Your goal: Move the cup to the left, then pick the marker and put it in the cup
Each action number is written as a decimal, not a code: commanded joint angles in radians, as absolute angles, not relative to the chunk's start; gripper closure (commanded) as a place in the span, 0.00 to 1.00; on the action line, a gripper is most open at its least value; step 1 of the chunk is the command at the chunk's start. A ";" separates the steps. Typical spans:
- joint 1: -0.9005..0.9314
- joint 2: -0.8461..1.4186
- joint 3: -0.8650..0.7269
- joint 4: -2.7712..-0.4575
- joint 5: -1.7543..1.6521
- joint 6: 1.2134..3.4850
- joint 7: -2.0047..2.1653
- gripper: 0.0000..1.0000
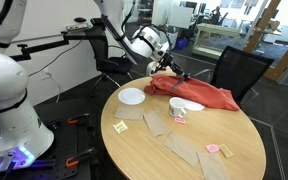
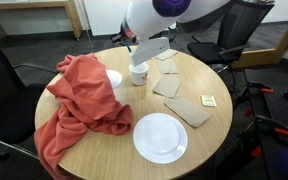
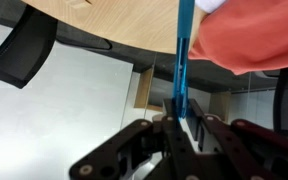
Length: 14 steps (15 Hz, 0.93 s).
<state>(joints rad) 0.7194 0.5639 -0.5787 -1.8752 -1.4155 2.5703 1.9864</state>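
Note:
My gripper (image 3: 180, 118) is shut on the marker (image 3: 183, 50), a thin teal-blue stick that points away from the jaws toward the table edge. In both exterior views the gripper (image 1: 168, 70) (image 2: 147, 50) hangs above the round wooden table, just over the white mug (image 2: 139, 73) next to the red cloth. The mug (image 1: 179, 105) stands upright near the table's middle. In the wrist view a bit of white (image 3: 210, 5) shows at the marker's far end; I cannot tell whether it is the mug.
A crumpled red cloth (image 2: 79, 100) covers one side of the table (image 2: 104, 160). A white plate (image 2: 160, 137) lies flat, with brown paper sheets (image 2: 194, 108) and small cards (image 1: 214, 149) nearby. Black office chairs (image 1: 239, 70) stand around.

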 commanded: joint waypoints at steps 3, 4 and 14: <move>0.449 0.540 -0.235 -1.833 -1.648 2.279 2.185 0.96; 0.401 0.543 -0.179 -1.830 -1.664 2.243 2.201 0.96; 0.194 0.561 0.038 -1.824 -1.674 2.159 2.208 0.96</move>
<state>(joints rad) 0.2280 0.5598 -0.0037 -1.8295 -1.6585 2.1909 2.1905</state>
